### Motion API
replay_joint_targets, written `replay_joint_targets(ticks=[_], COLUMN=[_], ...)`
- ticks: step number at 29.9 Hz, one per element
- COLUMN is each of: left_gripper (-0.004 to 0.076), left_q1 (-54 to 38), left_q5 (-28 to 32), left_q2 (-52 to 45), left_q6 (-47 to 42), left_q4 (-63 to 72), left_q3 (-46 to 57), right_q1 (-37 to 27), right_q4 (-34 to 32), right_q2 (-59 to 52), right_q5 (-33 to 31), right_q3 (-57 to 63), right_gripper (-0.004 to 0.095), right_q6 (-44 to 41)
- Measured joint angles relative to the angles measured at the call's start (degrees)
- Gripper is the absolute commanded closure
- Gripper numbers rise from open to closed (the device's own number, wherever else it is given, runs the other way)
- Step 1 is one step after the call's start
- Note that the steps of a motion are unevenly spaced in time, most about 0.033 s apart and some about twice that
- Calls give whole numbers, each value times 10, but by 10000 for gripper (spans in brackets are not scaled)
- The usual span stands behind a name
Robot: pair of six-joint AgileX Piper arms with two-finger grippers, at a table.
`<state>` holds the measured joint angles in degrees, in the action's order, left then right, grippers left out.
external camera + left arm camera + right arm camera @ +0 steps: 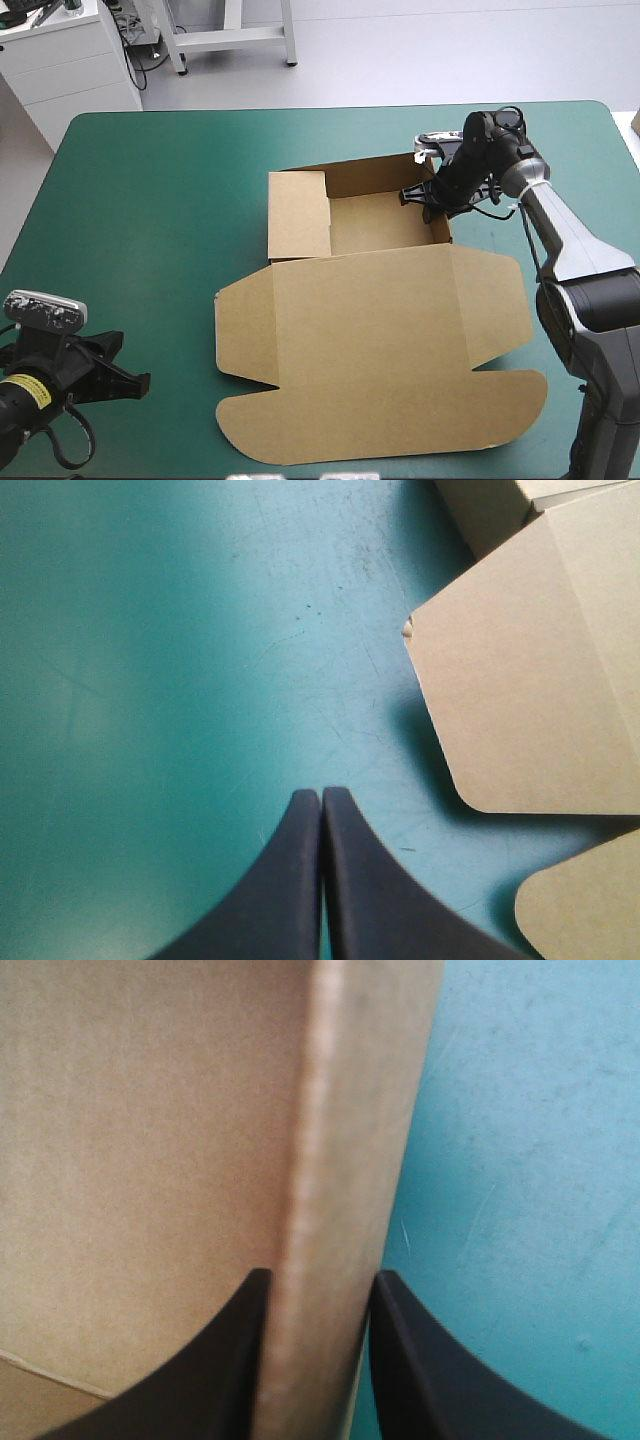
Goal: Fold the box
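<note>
The brown box (380,340) lies mid-table, its wide lid and rounded flaps flat toward the near edge. At the far side a tray is partly formed, with the back wall (370,175) and left panel (298,215) raised. My right gripper (425,195) is at the tray's right wall (440,215). In the right wrist view that wall (320,1160) stands between the black fingers, and the gripper (318,1285) is shut on it. My left gripper (135,385) hovers near the front left corner, shut (321,795) and holding nothing, with a lid flap (530,680) ahead and to one side of it.
The teal-green cover (150,200) stretches wide to the left of the box. A second rounded flap (590,900) lies close beside my left gripper. The table's right edge (625,150) runs near the right arm.
</note>
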<state>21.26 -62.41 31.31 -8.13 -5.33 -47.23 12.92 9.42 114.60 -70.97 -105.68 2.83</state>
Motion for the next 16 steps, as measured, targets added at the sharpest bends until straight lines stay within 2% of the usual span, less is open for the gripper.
replay_joint_targets(ticks=[3, 8, 10, 12, 16], left_gripper=[756, 756, 756, 756, 756], left_q1=[0, 0, 0, 0, 0], left_q5=[0, 0, 0, 0, 0], left_q2=[0, 0, 0, 0, 0], left_q6=[0, 0, 0, 0, 0], left_q4=[0, 0, 0, 0, 0], left_q3=[0, 0, 0, 0, 0], right_q1=[0, 0, 0, 0, 0], right_q4=[0, 8, 13, 16, 17], right_q2=[0, 0, 0, 0, 0], right_q5=[2, 4, 4, 4, 4], right_q3=[0, 0, 0, 0, -4], right_gripper=[734, 276, 136, 51, 43], right_q6=[9, 13, 13, 13, 11])
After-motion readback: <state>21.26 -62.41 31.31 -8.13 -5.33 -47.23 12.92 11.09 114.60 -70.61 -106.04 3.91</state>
